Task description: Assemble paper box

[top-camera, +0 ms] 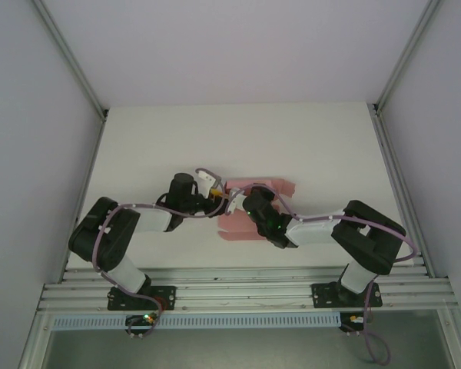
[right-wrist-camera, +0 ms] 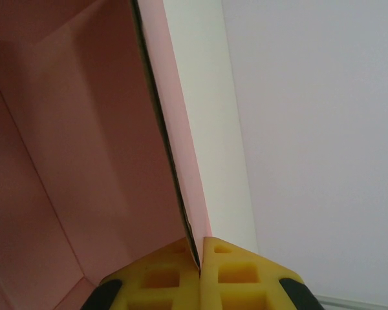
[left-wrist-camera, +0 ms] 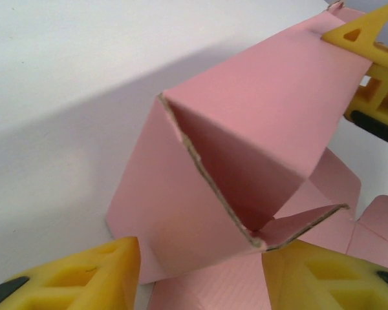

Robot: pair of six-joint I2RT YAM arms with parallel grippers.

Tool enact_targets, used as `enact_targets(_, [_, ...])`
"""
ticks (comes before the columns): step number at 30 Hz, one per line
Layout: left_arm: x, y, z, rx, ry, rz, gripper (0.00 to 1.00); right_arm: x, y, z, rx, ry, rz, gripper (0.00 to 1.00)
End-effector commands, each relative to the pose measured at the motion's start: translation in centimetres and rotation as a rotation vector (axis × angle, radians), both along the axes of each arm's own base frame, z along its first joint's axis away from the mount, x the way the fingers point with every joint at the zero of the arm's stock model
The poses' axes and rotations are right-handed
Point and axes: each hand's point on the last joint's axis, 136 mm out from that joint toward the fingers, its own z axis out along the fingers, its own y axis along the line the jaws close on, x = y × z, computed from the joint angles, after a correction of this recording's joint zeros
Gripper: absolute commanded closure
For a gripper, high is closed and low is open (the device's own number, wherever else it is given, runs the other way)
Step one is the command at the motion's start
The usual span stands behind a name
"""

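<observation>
Part-folded pale pink card paper box (left-wrist-camera: 246, 129) on white table (top-camera: 161, 146), overlapped by both wrists. R gripper (right-wrist-camera: 199, 252) pinched on panel edge; L gripper (left-wrist-camera: 200, 258) fingers astride box, grip unclear.

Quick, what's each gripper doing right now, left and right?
Left gripper: fingers apart either side of the paper box; grip cannot be told.
Right gripper: closed, pinching an edge of the paper box.
</observation>
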Motion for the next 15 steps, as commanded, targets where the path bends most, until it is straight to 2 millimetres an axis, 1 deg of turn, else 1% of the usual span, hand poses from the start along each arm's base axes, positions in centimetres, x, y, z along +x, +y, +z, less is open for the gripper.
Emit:
enact_targets(1, [0.5,0.3,0.4,0.009,-0.064,0.025,0.4,-2.1,-2.2,-5.0,-0.138,0.138,0.001,1.0])
enact_targets(3, [0.4,0.2,0.3,0.01,-0.083,0.025,0.32,-2.2,-2.1,-5.0,-0.12,0.145,0.0,1.0])
enact_targets(4, [0.4,0.1,0.4,0.012,-0.101,0.028,0.31,-2.2,-2.0,-5.1,-0.113,0.152,0.002,1.0])
enact_targets(7, [0.8,-0.3,0.4,0.019,-0.159,0.044,0.36,-2.2,-2.1,-5.3,-0.12,0.154,0.0,1.0])
enact_targets(10, [1.3,-0.7,0.6,0.006,-0.198,0.059,0.44,-2.1,-1.9,-5.6,-0.136,0.163,0.001,1.0])
enact_targets(12, [1.3,-1.2,0.9,-0.018,-0.218,0.052,0.5,-2.0,-1.8,-5.7,-0.137,0.169,-0.003,1.0])
enact_targets(13, [1.3,-1.3,1.1,-0.028,-0.225,0.055,0.52,-2.0,-1.7,-5.7,-0.133,0.17,-0.002,1.0])
enact_targets(15, [1.2,-1.6,1.2,-0.043,-0.237,0.052,0.52,-2.1,-1.6,-5.8,-0.123,0.174,0.002,1.0])
